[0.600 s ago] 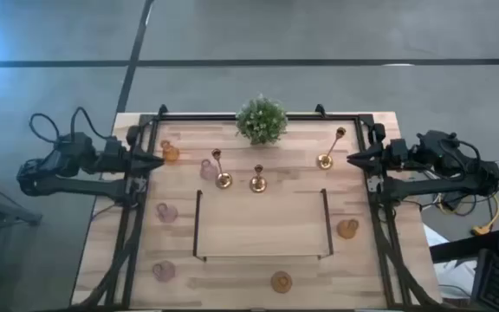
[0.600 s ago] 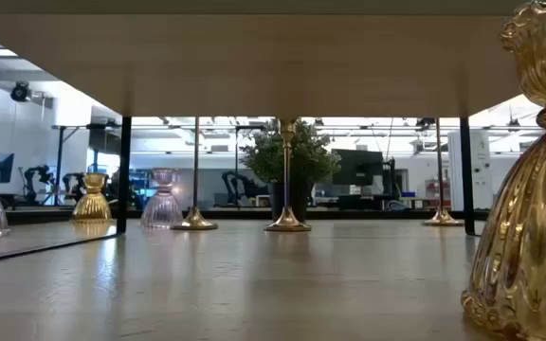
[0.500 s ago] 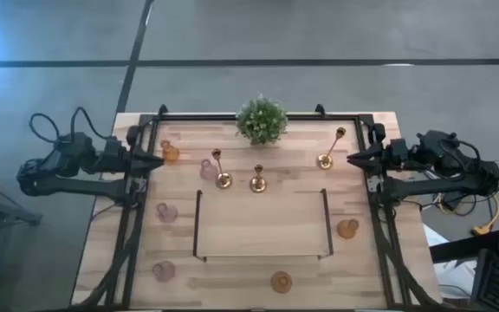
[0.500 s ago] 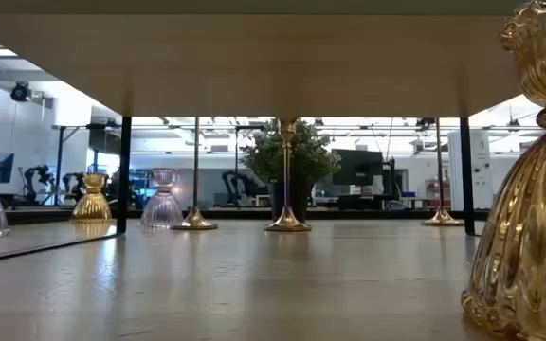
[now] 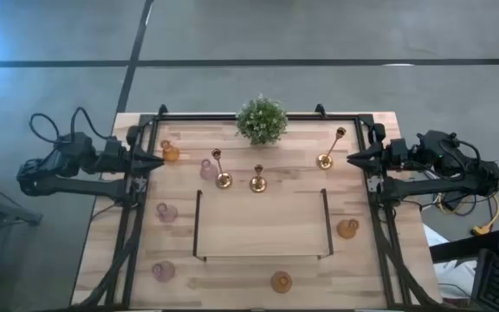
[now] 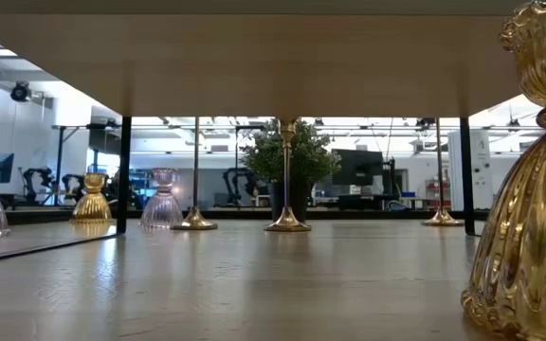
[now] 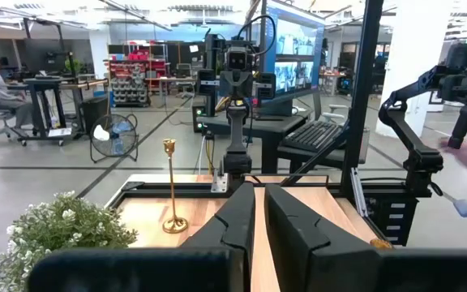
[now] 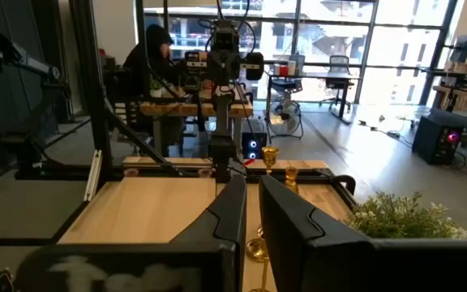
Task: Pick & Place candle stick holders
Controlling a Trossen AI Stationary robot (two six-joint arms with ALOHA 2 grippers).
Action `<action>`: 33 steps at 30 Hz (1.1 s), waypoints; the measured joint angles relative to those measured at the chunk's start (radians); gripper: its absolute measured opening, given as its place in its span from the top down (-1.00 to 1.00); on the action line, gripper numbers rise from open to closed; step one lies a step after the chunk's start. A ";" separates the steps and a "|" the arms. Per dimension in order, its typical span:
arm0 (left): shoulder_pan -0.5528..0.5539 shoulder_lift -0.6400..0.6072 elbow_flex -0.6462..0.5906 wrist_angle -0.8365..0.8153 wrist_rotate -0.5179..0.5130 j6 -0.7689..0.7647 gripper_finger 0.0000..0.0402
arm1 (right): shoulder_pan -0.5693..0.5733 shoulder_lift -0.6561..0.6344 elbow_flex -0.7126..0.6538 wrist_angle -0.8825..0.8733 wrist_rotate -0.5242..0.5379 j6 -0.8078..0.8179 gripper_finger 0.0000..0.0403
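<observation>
A wooden tabletop [image 5: 267,217] seen from above, framed by black rails. The left gripper [image 5: 156,161] waits at the left edge and the right gripper [image 5: 352,159] at the right edge — each points inward, fingers together and holding nothing.

Three slim gold candlesticks stand upright toward the far side: one [image 5: 222,178] left of centre, one [image 5: 257,182] just beside it in the middle, and one [image 5: 326,159] near the right gripper. A bushy green plant [image 5: 262,120] sits at the far edge, behind them.

Small glass cups are scattered around — an amber cup [image 5: 171,152] close to the left gripper, a pink cup [image 5: 207,169] beside the left candlestick, two more pink cups [image 5: 166,212] and [image 5: 164,271] down the left side, an amber cup [image 5: 347,229] on the right, and another amber cup [image 5: 281,282] at the near edge.
</observation>
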 joint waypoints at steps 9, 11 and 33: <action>0.000 0.000 0.000 0.000 0.000 0.000 0.82 | 0.000 0.000 0.000 0.000 0.000 0.000 0.83; 0.000 0.000 0.000 0.000 0.000 0.000 0.82 | 0.000 0.000 0.000 0.000 0.000 0.000 0.83; 0.000 0.000 0.000 0.000 0.000 0.000 0.82 | 0.000 0.142 0.000 0.206 0.147 -0.207 0.83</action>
